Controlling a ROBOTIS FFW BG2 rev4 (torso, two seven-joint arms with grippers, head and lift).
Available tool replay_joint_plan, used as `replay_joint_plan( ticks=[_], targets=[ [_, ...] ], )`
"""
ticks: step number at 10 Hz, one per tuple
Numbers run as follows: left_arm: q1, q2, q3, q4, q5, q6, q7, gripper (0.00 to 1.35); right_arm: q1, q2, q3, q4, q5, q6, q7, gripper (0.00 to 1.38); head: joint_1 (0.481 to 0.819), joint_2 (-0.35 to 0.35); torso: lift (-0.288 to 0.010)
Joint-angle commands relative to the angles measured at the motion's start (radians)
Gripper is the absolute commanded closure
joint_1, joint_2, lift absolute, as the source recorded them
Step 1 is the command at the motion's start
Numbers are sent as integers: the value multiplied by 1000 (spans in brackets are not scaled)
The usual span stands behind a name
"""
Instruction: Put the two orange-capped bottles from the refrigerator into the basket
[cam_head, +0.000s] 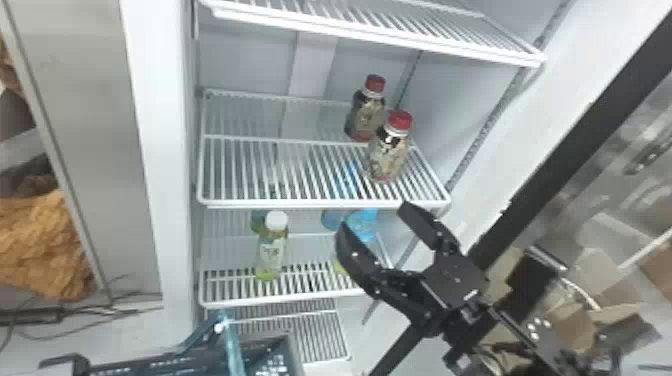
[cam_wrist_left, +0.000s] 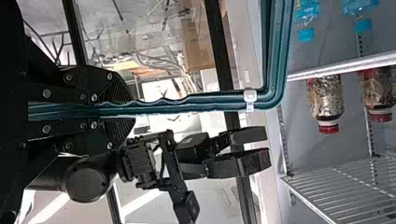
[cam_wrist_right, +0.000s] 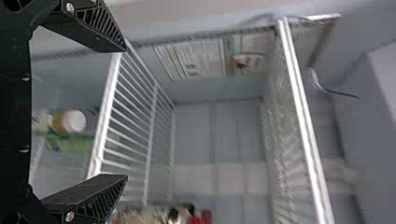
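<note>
Right gripper (cam_head: 376, 219), jaws open and empty, near the shelf's (cam_head: 300, 203) front edge
Left gripper's (cam_wrist_left: 133, 108) jaws are closed on the handle (cam_wrist_left: 187, 103) of the basket (cam_head: 165, 361), lower than the shelf; front bottle (cam_head: 388, 156) and back bottle (cam_head: 366, 117) stand on the shelf, both left to move

Two bottles up on the white wire shelf (cam_head: 300, 203) of the refrigerator (cam_head: 157, 150), both standing upright, over on the right! The nearer bottle (cam_head: 388, 156) has its red cap on, a pale ring beneath, a mottled brown-and-cream body. Just behind it and slightly left, the farther bottle (cam_head: 368, 116) matches, capped too, a gap between them. And down low in front, the dark basket (cam_head: 272, 361), held by its teal handle (cam_wrist_left: 187, 99)!
</note>
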Motion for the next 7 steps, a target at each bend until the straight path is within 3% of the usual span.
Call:
replay_joint_plan(
  ticks=[1,3,7],
  targets=[
    [1,0,0,2,0,1,0,1208,30,14,6,53,0,-156,-32,96,695,-350,-40],
    [1,0,0,-1,2,-2,0,1210,65,31,22,112,-8,-281,-80,96,695,-350,-40],
    [1,0,0,2,0,-2,0,1208,106,40,20,122,-6,-296,-92,96,695,-350,-40]
  ],
)
